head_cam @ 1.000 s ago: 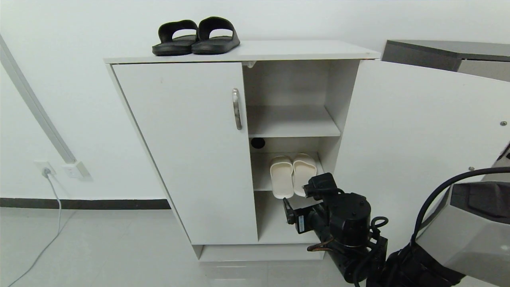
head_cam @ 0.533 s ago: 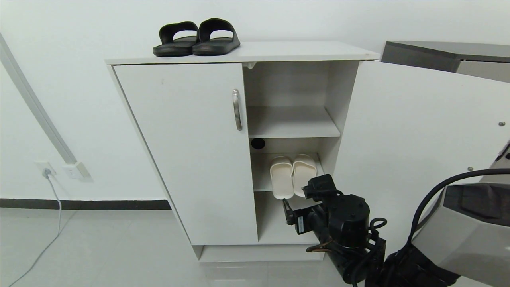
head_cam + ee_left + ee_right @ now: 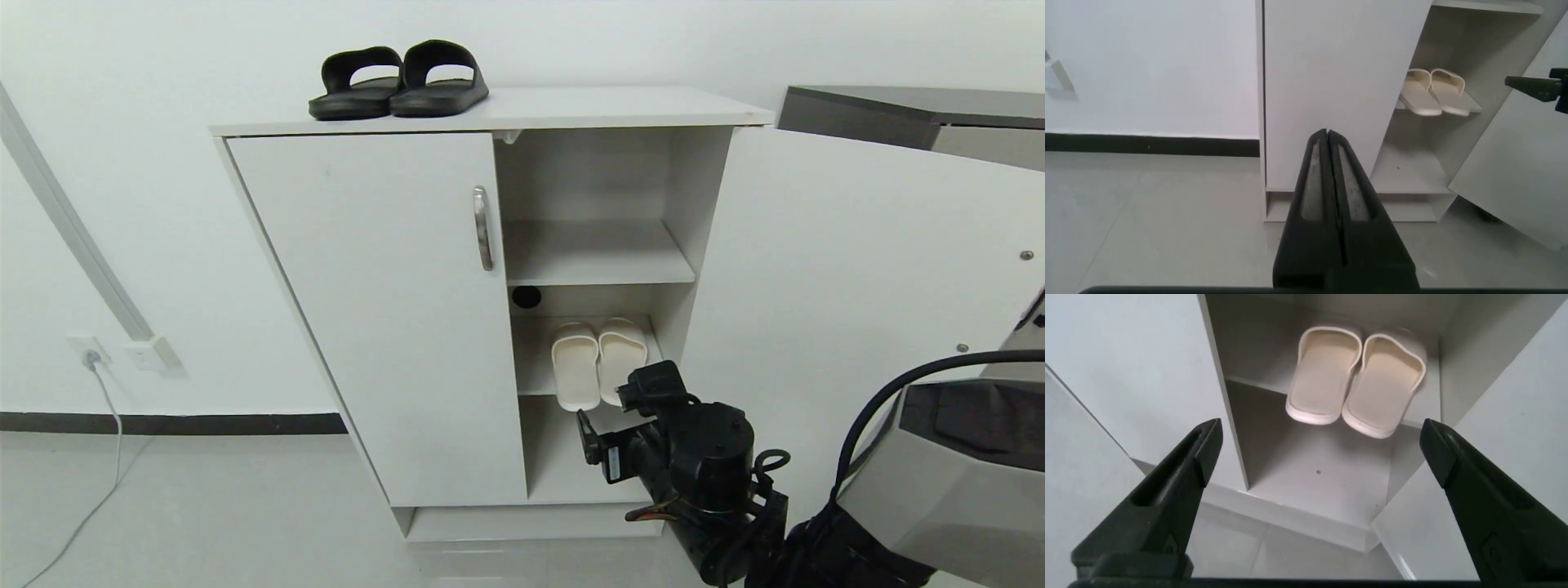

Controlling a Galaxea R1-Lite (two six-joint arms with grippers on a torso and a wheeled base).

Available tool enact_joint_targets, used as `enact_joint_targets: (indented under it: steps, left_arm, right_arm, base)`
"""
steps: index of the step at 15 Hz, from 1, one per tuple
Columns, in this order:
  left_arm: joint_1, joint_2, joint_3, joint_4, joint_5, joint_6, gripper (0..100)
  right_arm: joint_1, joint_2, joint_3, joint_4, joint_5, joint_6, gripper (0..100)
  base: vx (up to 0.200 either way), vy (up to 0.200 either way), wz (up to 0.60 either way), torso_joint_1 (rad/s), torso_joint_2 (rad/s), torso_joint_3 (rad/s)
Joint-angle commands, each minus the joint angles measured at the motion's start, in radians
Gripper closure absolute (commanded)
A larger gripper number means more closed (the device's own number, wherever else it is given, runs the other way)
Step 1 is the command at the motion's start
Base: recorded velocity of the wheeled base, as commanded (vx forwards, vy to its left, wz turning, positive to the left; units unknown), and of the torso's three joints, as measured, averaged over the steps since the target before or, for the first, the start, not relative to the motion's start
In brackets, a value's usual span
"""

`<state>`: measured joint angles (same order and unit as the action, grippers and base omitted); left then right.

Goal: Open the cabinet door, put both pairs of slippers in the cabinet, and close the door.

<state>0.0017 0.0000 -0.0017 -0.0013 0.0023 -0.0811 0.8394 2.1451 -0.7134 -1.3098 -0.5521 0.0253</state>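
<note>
Head view gives us the tall white two-door wooden cabinet (image 3: 612, 104) standing against a white wall, and we place everything else from it. Its wide right door (image 3: 849, 278) is swung open toward us, baring three shelves inside. Its left door (image 3: 367, 310) is shut flat against the frame.

Behind the open door, off the cabinet's right side, we see the top of a grey box-shaped unit (image 3: 914, 114).

On the cabinet's top, at its left end, a pair of black rubber slide slippers (image 3: 398, 80) sits side by side, the two touching. On the cabinet's middle shelf, in the open right half, a pair of cream foam slippers (image 3: 598, 363) lies side by side, their near ends overhanging the shelf's front edge a little.

Just in front of the cabinet's open half, about level with the bottom compartment, hangs the right gripper (image 3: 1320, 425). Its black fingers are spread wide with nothing between them, and it sits apart from the cream pair. The left gripper (image 3: 1327, 139) is well back from the cabinet, facing the lower part of the shut door. Its fingers are pressed together and hold nothing.

A slim vertical metal handle (image 3: 483, 228) sits on the shut door's inner edge. Low on the wall to the cabinet's left is a white socket (image 3: 90, 355) with a cable plugged in.
</note>
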Motion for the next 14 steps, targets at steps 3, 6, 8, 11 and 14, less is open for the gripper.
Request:
enact_joint_targets:
  steps: [3, 6, 8, 11, 14]
  left_arm:
    - [0.0, 0.002, 0.0, 0.0, 0.001, 0.0, 100]
    - [0.0, 0.002, 0.0, 0.0, 0.001, 0.0, 100]
    - [0.0, 0.002, 0.0, 0.0, 0.001, 0.0, 100]
    - [0.0, 0.002, 0.0, 0.0, 0.001, 0.0, 100]
    - [0.0, 0.002, 0.0, 0.0, 0.001, 0.0, 100]
  right_arm:
    - [-0.002, 0.002, 0.0, 0.003, 0.001, 0.001, 0]
    - [-0.002, 0.002, 0.0, 0.001, 0.001, 0.001, 0]
    - [-0.002, 0.002, 0.0, -0.005, 0.001, 0.001, 0]
    - [-0.003, 0.002, 0.0, -0.017, 0.008, 0.002, 0]
    - [-0.005, 0.002, 0.002, -0.023, 0.008, 0.002, 0]
  base:
    - [0.0, 0.2, 0.0, 0.005, 0.0, 0.004]
    - [0.0, 0.2, 0.0, -0.001, 0.0, 0.002]
    - [0.0, 0.2, 0.0, 0.002, 0.0, 0.002]
    - [0.0, 0.2, 0.0, 0.004, 0.0, 0.004]
    - [0.0, 0.2, 0.0, -0.001, 0.0, -0.002]
